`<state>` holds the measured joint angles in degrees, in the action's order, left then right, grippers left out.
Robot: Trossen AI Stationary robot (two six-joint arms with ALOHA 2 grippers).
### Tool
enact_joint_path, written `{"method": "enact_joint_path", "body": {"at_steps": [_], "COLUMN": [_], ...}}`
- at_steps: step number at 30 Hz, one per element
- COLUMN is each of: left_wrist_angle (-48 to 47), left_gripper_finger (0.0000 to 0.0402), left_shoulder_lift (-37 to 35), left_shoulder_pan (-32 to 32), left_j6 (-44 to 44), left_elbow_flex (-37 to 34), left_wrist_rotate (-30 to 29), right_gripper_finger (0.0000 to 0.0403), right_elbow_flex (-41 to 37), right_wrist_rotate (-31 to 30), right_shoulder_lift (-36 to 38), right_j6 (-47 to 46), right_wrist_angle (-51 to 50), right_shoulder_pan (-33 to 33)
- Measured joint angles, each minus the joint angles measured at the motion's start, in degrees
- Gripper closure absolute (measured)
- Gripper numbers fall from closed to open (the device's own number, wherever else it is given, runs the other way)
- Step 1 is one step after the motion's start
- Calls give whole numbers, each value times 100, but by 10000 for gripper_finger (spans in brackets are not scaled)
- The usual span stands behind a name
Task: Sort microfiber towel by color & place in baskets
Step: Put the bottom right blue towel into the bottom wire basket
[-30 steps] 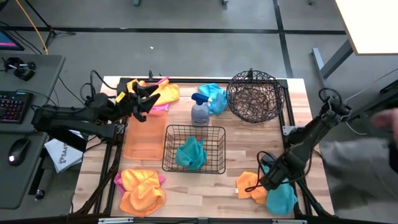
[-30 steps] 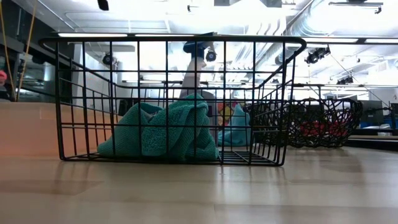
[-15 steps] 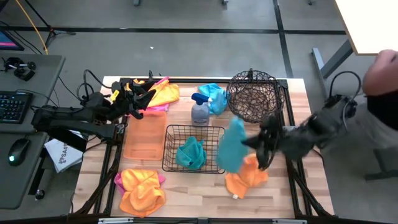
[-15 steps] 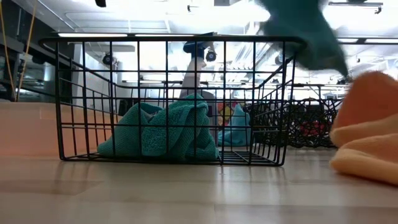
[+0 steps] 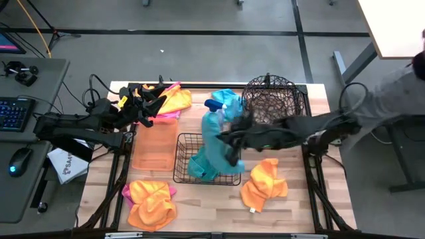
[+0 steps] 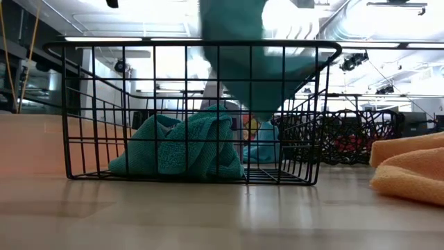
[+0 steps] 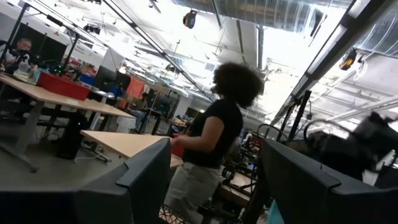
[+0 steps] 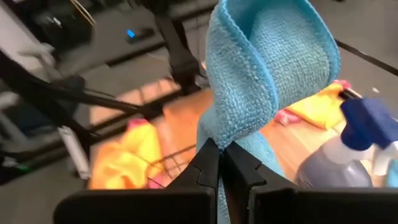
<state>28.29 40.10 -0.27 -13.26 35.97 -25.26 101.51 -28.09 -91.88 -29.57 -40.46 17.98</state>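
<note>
My right gripper reaches in from the table's right and is shut on a turquoise towel, which hangs over the rectangular black wire basket. In the low view this towel dips below the basket's rim. Another turquoise towel lies bunched on the basket's floor. My left gripper hovers open at the far left, next to orange and pink towels. An orange towel lies on the table right of the basket. My right gripper pinches the turquoise towel between its two shut fingers at a folded part, so several layers. The fingers come roughly level from the table's right. The towel is lifted clear of the table and hangs slack, its lower end inside the basket's outline.
The round dark wire basket stands far right, and the flat orange tray lies left of the black basket. A grey spray bottle and a turquoise towel sit behind it. Orange and pink towels lie near left. A person stands beyond the right edge.
My right gripper has lifted the turquoise towel from the near right corner and swung it left and toward the far edge until it hangs over the black basket. The orange towel beside it has shifted toward the table's middle. My left gripper has barely moved.
</note>
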Motion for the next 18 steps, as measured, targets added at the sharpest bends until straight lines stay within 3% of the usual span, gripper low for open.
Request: {"method": "enact_joint_path", "body": {"at_steps": [9, 13, 16, 18], "left_wrist_angle": [-68, -146, -259, -388], "left_gripper_finger": [165, 165, 165, 165], "left_shoulder_lift": [2, 0, 2, 0], "left_shoulder_pan": [0, 0, 0, -1], "left_j6": [140, 142, 144, 142], "left_elbow_flex": [0, 0, 0, 0], "left_wrist_rotate": [0, 22, 82, 90], "right_gripper_finger": [403, 403, 403, 403], "right_elbow_flex": [-2, -69, -596, -1178], "right_wrist_rotate": [348, 386, 426, 641], "right_shoulder_lift": [-1059, -1096, -900, -699], "right_j6": [-62, -542, -1200, -1601], "right_wrist_angle": [557, -493, -1064, -688], "right_shoulder_pan": [-373, -295, -160, -95]}}
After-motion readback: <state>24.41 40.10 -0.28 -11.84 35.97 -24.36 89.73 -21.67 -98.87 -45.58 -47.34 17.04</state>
